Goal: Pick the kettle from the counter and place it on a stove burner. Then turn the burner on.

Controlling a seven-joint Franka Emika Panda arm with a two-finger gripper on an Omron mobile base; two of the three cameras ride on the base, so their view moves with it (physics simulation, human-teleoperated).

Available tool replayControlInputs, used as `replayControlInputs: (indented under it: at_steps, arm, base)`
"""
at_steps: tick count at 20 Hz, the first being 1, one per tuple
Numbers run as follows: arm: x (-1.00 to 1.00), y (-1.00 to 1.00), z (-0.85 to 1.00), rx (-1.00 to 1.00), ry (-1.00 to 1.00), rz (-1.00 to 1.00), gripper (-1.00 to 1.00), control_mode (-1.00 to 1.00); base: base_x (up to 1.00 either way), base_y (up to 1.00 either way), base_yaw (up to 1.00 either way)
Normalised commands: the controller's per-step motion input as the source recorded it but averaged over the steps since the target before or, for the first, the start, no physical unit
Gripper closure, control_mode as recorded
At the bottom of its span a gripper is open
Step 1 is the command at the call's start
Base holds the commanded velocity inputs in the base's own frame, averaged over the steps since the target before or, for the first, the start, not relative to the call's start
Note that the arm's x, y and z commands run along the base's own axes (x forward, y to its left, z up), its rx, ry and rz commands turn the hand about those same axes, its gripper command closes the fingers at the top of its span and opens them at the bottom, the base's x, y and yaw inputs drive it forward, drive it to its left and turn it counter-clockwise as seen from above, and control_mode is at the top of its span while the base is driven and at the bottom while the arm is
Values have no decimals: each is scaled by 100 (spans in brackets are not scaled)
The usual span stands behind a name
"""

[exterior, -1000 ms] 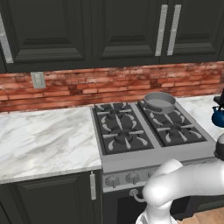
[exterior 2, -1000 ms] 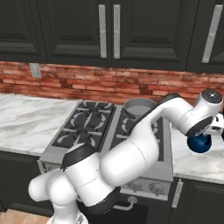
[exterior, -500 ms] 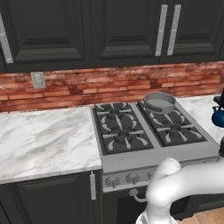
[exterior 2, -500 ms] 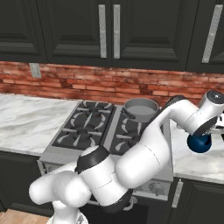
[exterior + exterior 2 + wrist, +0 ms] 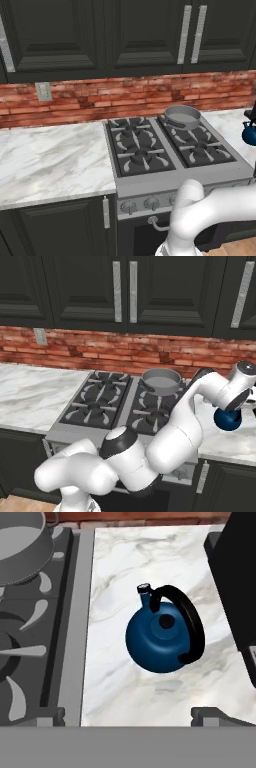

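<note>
A: From the left base view, where is the kettle sitting?
B: On the counter just right of the stove, past the grey pan.

A: And the right base view?
B: The arm is reaching over that counter; the gripper is hovering at the kettle, but I cannot tell how wide it is.

A: The hand view?
B: The fingertips are standing wide apart, nothing between them. The glossy blue body is sitting upright, black handle arching over the lid. I'd centre on that handle, descend straight, then close.

Two base cameras look forward and down at one stove from either side; the hand camera looks closely down on the surface beside it.
</note>
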Motion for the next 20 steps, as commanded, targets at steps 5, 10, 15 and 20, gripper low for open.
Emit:
replayControlInputs:
  at_steps: [5, 10, 15, 20]
  arm:
    - [8, -29, -14, 0, 0, 1, -100, -100]
    - [10, -38, -17, 0, 0, 0, -100, -100]
    - [24, -18, -26, 0, 0, 0, -100, -100]
    - [28, -9, -25, 0, 0, 0, -100, -100]
  base:
    - [0, 0, 0]
    - [0, 0, 0]
    - [0, 0, 0]
    - [0, 0, 0]
